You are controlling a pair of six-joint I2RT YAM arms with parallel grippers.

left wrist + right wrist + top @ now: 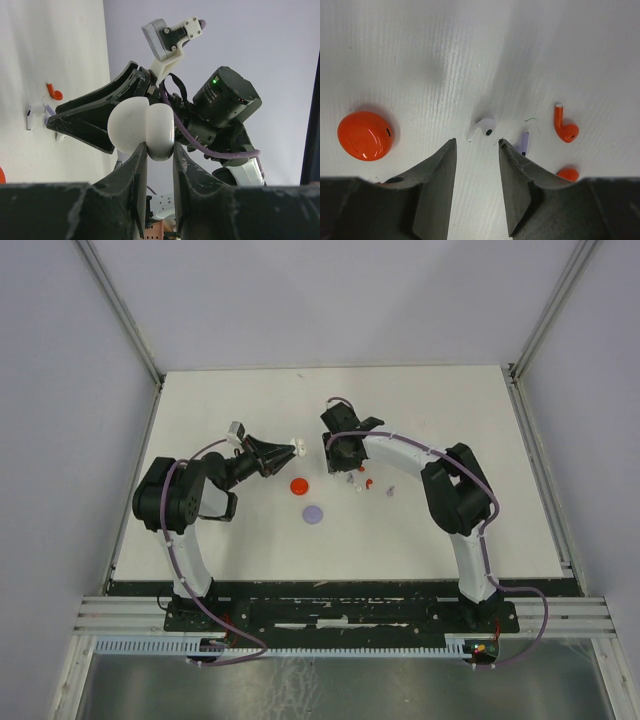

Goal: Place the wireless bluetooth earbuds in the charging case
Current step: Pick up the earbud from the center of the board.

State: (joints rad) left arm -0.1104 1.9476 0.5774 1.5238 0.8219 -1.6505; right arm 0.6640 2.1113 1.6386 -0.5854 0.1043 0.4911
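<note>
From above: the left gripper (287, 451) is clamped on the white charging case (297, 448). Two round discs lie on the table (450, 420), one red disc (299, 485) and one pale purple disc (314, 512). The right gripper (346, 470) hangs over the earbuds (362, 484), which are too small to count here.

Left wrist: one white charging case, pinched between both fingers. Four earbuds show on the table beyond it, one red, two white, one purple.

Right wrist: fingers parted, holding nothing, with the white earbud (482, 127) just past the tips. Four earbuds counted on the table: one white, one purple earbud (523, 142) and two red earbuds (565, 127). One red disc sits off to the left.
</note>
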